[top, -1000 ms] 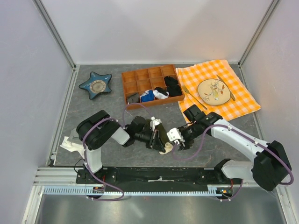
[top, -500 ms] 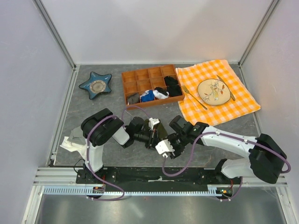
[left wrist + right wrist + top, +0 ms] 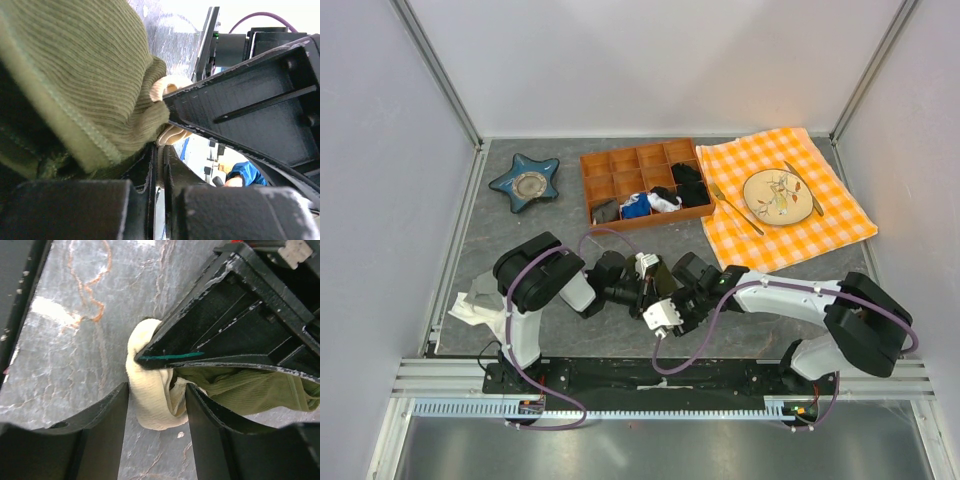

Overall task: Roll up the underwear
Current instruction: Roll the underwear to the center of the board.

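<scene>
Left tool (image 3: 159, 165) pinches the olive underwear (image 3: 85, 75); right tool (image 3: 156, 387), in from three o'clock, straddles its cream waistband (image 3: 150, 407), grip unclear. Opposing tugs could unravel the roll.

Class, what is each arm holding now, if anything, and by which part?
The left gripper has its jaws shut on the underwear, at bunched olive cloth beside the cream waistband. The right gripper straddles that waistband; whether its jaws grip cannot be told.
</scene>
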